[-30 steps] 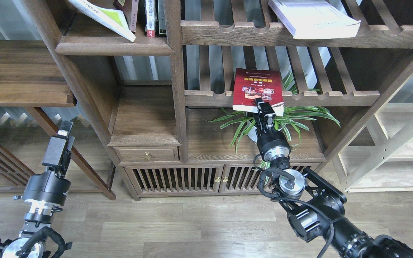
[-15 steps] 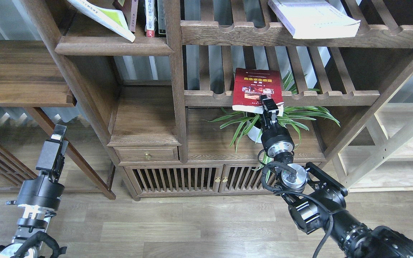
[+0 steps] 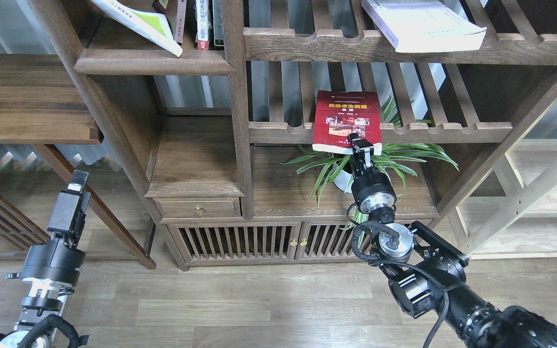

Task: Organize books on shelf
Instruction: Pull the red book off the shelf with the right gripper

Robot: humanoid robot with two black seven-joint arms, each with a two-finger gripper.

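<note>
Just above the right end effector (image 3: 359, 143) lies the dark red book (image 3: 347, 121), flat on a slatted rack (image 3: 447, 131) with its near edge jutting over the scalloped rail. That end effector sits at the book's near right corner, touching or almost touching it; whether the fingers are closed on the corner or merely against it I cannot tell, since they are small and dark. Below it, a potted green plant (image 3: 404, 154) spreads its leaves on a lower board.

Far up and to the left of that end effector, the solid shelf (image 3: 153, 62) carries the yellow-green book (image 3: 138, 21), leaning at a tilt, beside a few upright spines. Up and to the right, the thick white book (image 3: 421, 24) rests on the upper slatted rack (image 3: 525, 48).

The left end effector (image 3: 78, 178) hangs low over the floor, well apart from everything, carrying nothing; its opening cannot be read.

By my judgement the task is barely begun: two books appear to need moving to the solid shelf, and the leaning one needs straightening.
</note>
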